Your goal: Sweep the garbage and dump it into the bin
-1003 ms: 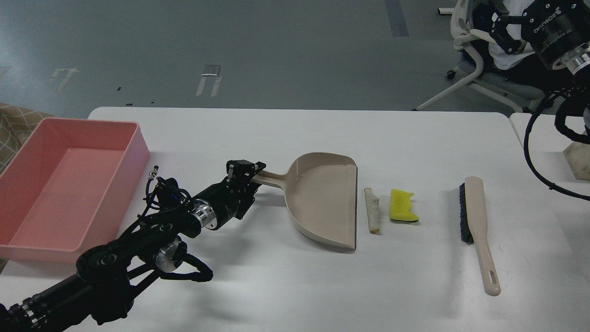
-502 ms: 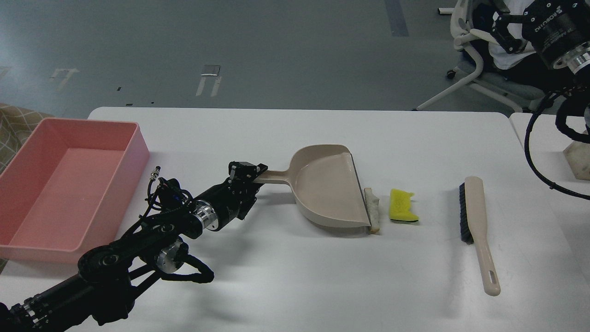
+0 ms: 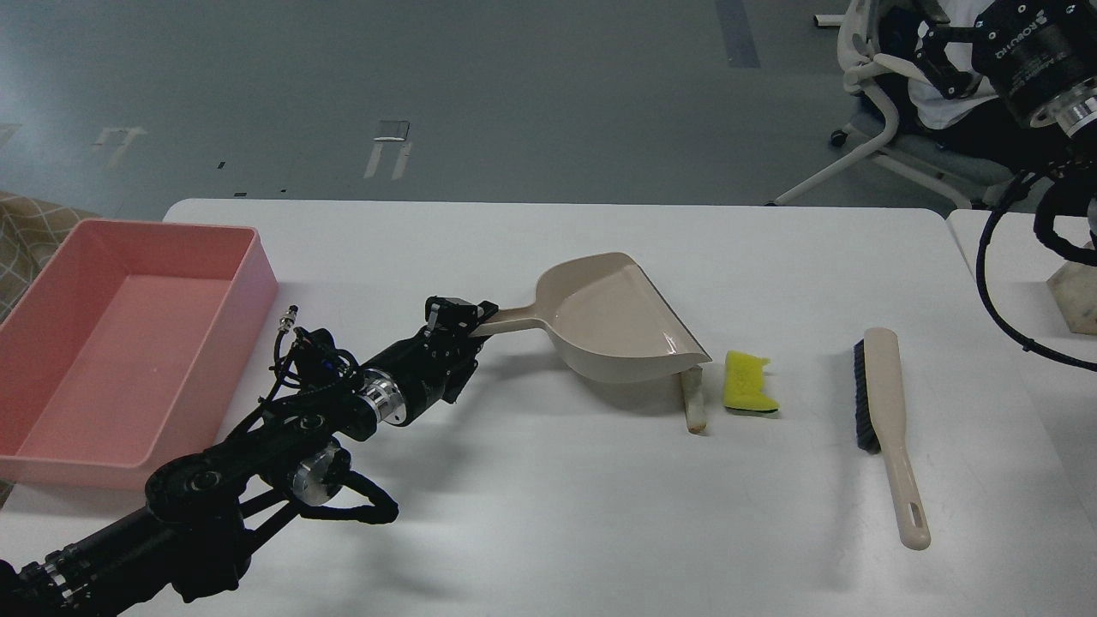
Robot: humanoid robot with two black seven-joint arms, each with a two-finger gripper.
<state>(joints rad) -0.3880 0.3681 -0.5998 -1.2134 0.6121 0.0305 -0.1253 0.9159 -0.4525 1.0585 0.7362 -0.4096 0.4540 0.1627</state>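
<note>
My left gripper (image 3: 467, 319) is shut on the handle of the beige dustpan (image 3: 613, 319) and holds it lifted and tilted, its open lip over the top of the pale beige crust scrap (image 3: 692, 403). The yellow sponge piece (image 3: 748, 383) lies just right of the crust on the white table (image 3: 548, 514). The beige brush (image 3: 887, 420) with dark bristles lies further right, untouched. The pink bin (image 3: 120, 343) stands at the table's left edge. My right arm is at the top right corner; its gripper is partly in view.
An office chair (image 3: 883, 128) stands behind the table at the right. A second table with a pale block (image 3: 1076, 296) is at the far right edge. Black cables hang by my right arm.
The dustpan moved right toward the crust, then rose and tilted so its lip now hangs over the crust's upper end. Sponge, brush and bin have not moved.
</note>
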